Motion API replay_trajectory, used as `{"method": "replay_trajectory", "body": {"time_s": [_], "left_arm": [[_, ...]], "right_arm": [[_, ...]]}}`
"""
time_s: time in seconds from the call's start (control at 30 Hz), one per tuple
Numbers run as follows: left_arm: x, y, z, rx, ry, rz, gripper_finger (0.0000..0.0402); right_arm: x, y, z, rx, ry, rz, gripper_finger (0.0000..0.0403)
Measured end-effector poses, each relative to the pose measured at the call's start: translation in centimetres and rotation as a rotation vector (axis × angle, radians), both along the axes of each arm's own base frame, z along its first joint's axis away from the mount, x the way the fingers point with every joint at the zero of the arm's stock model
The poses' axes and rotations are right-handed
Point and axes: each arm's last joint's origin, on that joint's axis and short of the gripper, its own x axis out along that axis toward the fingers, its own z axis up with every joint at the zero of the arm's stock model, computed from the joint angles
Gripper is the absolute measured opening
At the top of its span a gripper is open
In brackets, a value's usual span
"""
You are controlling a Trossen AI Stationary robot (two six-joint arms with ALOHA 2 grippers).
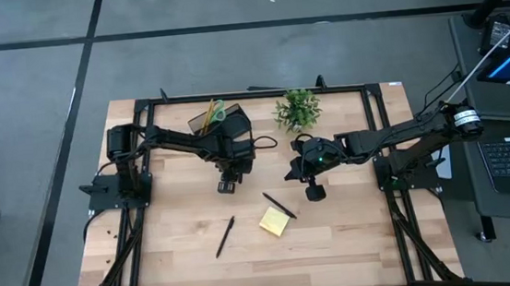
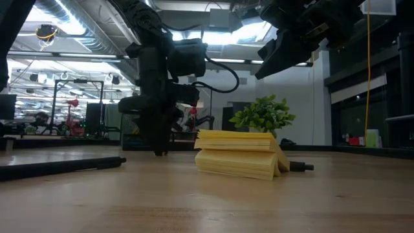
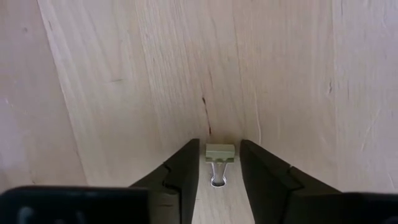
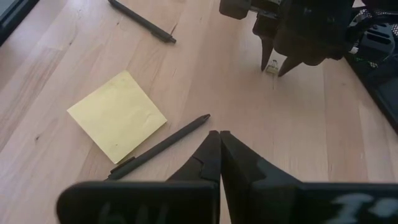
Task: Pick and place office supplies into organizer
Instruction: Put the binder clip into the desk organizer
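Between the spread fingers of the left claw, down at the counter, lies a small binder clip, ungripped. Judgement: close squarely on it before lifting toward the organizer. Right claw hangs closed, empty, above a black pen

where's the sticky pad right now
In the high view the sticky pad lies on the table's near middle, between the two pens, just ahead of the right pincer.
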Motion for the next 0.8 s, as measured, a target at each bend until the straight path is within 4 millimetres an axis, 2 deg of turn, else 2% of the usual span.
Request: {"method": "replay_trajectory", "body": {"time_s": [0.57, 0.8], "left_arm": [[-0.19, 0.1, -0.02, 0.003, 0.018, 0.011, 0.0057], [-0.37, 0.09, 0.79, 0.016, 0.0, -0.004, 0.0056]], "right_arm": [[0.05, 0.0, 0.05, 0.0, -0.007, 0.0, 0.001], [0.06, 0.0, 0.06, 0.0, -0.009, 0.0, 0.001]]}}
